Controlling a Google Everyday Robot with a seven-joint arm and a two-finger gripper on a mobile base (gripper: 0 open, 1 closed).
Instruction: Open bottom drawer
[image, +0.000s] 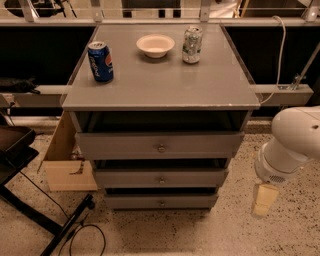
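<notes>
The grey cabinet has three flat drawer fronts, one above the other. The bottom drawer (161, 201) is the narrowest and shortest, with a small round metal knob (161, 203), and it sits closed just above the floor. The mid-sized drawer front (161, 178) and the widest top drawer front (160, 146) are above it. My gripper (263, 199) hangs from the white arm (292, 145) at the right of the cabinet, low over the floor, about level with the bottom drawer and apart from it.
On the cabinet top (165, 82) stand a blue Pepsi can (100, 61), a white bowl (155, 45) and a silver-green can (192, 44). A cardboard box (67, 160) leans at the cabinet's left. A black stand and cable (70, 225) lie on the speckled floor at left.
</notes>
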